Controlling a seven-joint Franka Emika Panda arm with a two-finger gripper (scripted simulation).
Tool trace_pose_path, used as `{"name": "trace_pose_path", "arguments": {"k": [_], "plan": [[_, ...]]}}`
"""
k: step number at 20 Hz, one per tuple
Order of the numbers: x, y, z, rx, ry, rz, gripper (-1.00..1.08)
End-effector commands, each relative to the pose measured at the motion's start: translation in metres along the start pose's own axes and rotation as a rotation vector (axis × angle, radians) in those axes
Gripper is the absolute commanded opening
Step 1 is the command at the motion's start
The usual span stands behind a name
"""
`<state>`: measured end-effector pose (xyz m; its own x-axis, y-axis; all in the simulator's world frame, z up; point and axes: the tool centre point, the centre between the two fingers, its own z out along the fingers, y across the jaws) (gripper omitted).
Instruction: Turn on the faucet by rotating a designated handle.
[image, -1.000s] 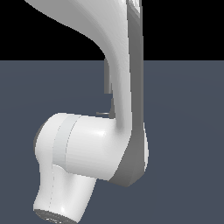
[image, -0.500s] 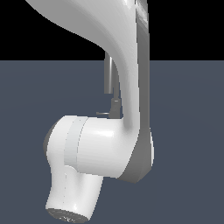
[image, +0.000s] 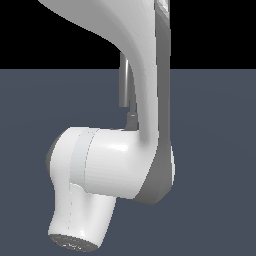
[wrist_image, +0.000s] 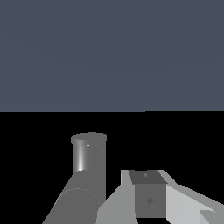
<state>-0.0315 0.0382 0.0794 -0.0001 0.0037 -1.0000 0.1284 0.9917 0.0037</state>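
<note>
The robot arm (image: 125, 160) blocks most of the faucet (image: 124, 85); only a grey strip of it shows just behind the arm's upright section. From the wrist, a grey cylinder (wrist_image: 89, 168) stands right beside the gripper (wrist_image: 148, 197), probably part of the faucet, though I can't tell which. I can't make out the handle, nor whether the gripper is open or holding anything. The danger is pushing on the wrong part: pressing the spout or base instead of the lever would jam or slip off without turning anything.
</note>
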Motion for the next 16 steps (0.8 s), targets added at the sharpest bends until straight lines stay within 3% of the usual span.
{"name": "trace_pose_path", "arguments": {"k": [1, 8, 9, 16], "plan": [[-0.008, 0.003, 0.000, 0.000, -0.001, 0.000, -1.00], [-0.029, 0.010, 0.000, 0.000, -0.001, 0.001, -1.00], [-0.021, 0.006, 0.000, 0.004, 0.009, -0.001, -1.00], [-0.045, -0.001, 0.000, 0.003, 0.005, 0.000, -1.00]]}}
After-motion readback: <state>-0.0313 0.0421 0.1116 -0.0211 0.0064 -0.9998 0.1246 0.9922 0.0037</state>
